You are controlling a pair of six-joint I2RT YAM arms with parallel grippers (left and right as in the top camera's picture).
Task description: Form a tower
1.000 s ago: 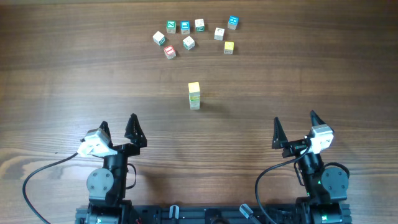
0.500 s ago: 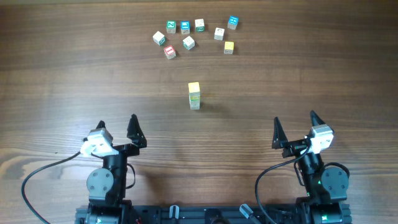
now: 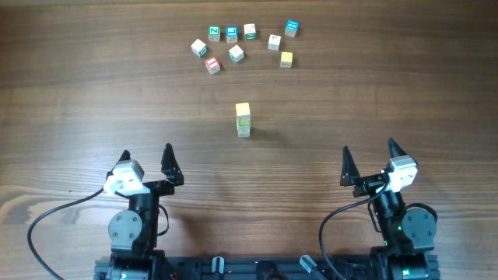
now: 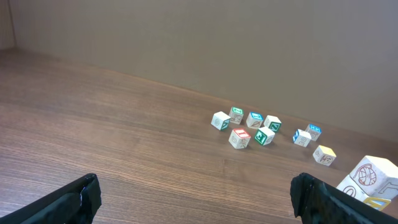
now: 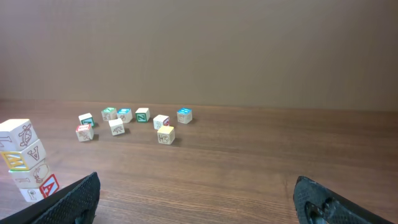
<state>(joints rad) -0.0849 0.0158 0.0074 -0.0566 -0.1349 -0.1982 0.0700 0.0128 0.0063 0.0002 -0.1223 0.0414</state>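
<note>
The tower (image 3: 243, 121) stands in the middle of the table, a narrow column of pale letter cubes with a yellow top face. It shows at the left edge of the right wrist view (image 5: 26, 160), leaning slightly, and at the lower right corner of the left wrist view (image 4: 370, 181). My left gripper (image 3: 146, 153) is open and empty near the front left, well short of the tower. My right gripper (image 3: 369, 148) is open and empty at the front right. Bare wood lies between each pair of fingers (image 4: 194, 188) (image 5: 198, 186).
Several loose letter cubes (image 3: 236, 53) lie scattered at the far side of the table, among them a small yellow cube (image 3: 286, 58). They show as a cluster in the left wrist view (image 4: 251, 127) and the right wrist view (image 5: 127, 122). A plain wall stands behind the table.
My left wrist has turned a little in place. The right arm, the tower and the loose cubes have not moved.
</note>
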